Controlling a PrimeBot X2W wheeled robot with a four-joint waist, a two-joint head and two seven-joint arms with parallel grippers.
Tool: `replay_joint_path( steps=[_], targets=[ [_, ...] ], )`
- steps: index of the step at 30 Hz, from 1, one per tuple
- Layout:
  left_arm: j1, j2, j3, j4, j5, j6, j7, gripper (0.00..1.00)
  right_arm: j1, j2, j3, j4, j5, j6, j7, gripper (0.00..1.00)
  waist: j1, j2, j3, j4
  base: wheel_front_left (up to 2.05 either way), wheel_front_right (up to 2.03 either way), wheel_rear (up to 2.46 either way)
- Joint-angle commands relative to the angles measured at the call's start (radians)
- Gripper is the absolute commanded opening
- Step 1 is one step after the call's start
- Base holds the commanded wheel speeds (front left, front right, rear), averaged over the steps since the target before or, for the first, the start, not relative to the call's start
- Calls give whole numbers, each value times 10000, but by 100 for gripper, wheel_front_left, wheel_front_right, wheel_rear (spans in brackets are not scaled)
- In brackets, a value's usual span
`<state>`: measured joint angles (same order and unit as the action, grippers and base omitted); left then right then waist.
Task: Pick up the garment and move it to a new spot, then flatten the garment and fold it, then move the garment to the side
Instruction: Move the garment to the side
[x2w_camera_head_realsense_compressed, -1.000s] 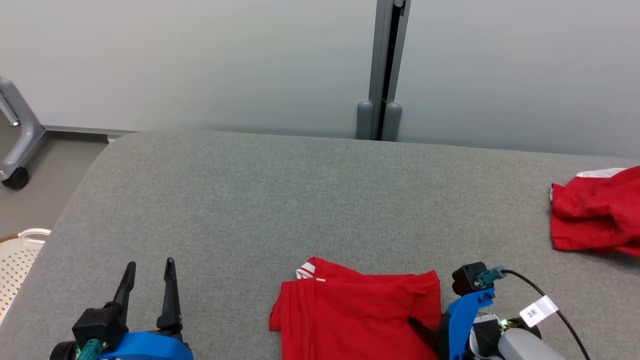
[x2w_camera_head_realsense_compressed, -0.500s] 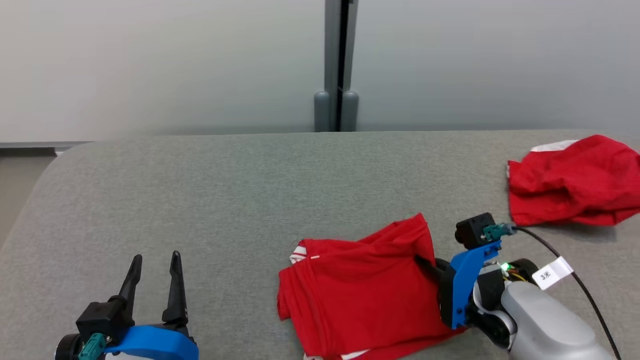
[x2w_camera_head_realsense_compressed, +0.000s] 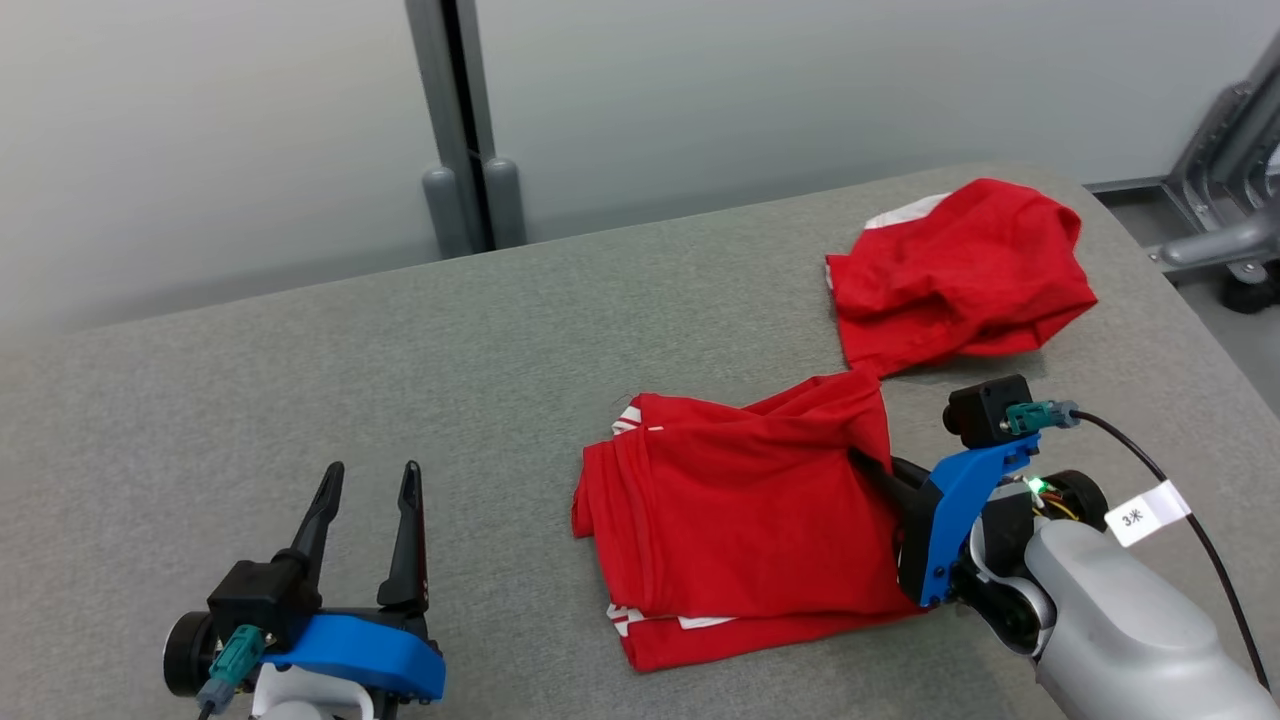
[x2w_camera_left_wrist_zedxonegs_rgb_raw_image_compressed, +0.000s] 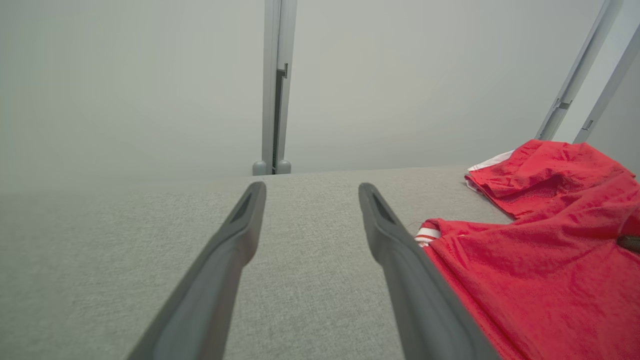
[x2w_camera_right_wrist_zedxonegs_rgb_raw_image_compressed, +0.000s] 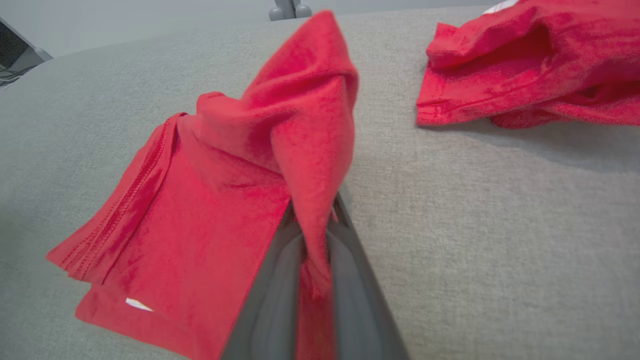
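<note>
R gripper (x2w_camera_right_wrist_zedxonegs_rgb_raw_image_compressed: 314, 220) jaws pinched tight on a raised edge of the folded red fabric garment (x2w_camera_head_realsense_compressed: 740, 520), white-trimmed, lying on the grey fabric tabletop (x2w_camera_head_realsense_compressed: 400, 340). L gripper (x2w_camera_head_realsense_compressed: 368, 478) jaws wide, empty, well left of the garment. Just beyond the garment's far-right corner: a crumpled red cloth (x2w_camera_head_realsense_compressed: 950, 265).

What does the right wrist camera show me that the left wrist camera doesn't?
Right wrist view: the right gripper shut on a raised fold of the folded garment. Left wrist view: the left gripper, open and holding nothing, over the table. Both: the folded garment, the crumpled garment beyond it, and the grey table.
</note>
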<state>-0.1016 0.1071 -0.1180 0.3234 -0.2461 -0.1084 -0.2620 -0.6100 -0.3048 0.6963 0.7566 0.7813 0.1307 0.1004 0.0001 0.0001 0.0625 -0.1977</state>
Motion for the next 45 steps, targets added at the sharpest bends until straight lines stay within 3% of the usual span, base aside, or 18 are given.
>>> replay_joint_path(
  steps=[1, 9, 15, 21, 29, 37, 39, 45],
  targets=[
    [-147, -15, -81, 41, 28, -44, -38, 100, -105, -32, -4, -38, 104, 2, -123, 0, -1, -1, -79, -256, 0, 0, 0],
    [-681, 113, -348, 155, 113, -111, -31, 100, -616, -142, 23, -179, 377, 2, -734, 0, -1, -1, 757, -575, 0, 0, 0],
    [-1301, 371, -442, 130, 188, -140, 75, 100, -2193, -312, -111, -18, 656, 2, -868, 0, -1, -1, 2063, -471, 0, 0, 0],
    [-1868, 641, -503, 91, 241, -139, 181, 100, -4026, -736, -389, 822, 561, 2, -628, 0, -1, -1, 3142, -453, 0, 0, 0],
    [-2059, 856, -476, 123, 229, -49, 205, 100, -5242, -1115, -741, 1782, -148, -7, -534, 0, -1, -1, 3617, -702, 0, 0, 0],
    [-2212, 997, -576, 90, 192, -46, 313, 100, -5985, -392, -1602, 3828, -1413, 0, -1425, 0, -1, -1, 3843, -823, 0, 0, 0],
    [-2263, 1034, -589, 88, 169, -50, 338, 100, -6188, -241, -1682, 4295, -1760, 0, -1699, 100, -1, -1, 3899, -823, 0, 0, 0],
    [-2305, 1140, -609, 135, 105, -51, 329, 100, -6516, 202, -1869, 4977, -2573, 0, -2845, 100, -1, -1, 3971, -795, 0, 0, 0]
  ],
)
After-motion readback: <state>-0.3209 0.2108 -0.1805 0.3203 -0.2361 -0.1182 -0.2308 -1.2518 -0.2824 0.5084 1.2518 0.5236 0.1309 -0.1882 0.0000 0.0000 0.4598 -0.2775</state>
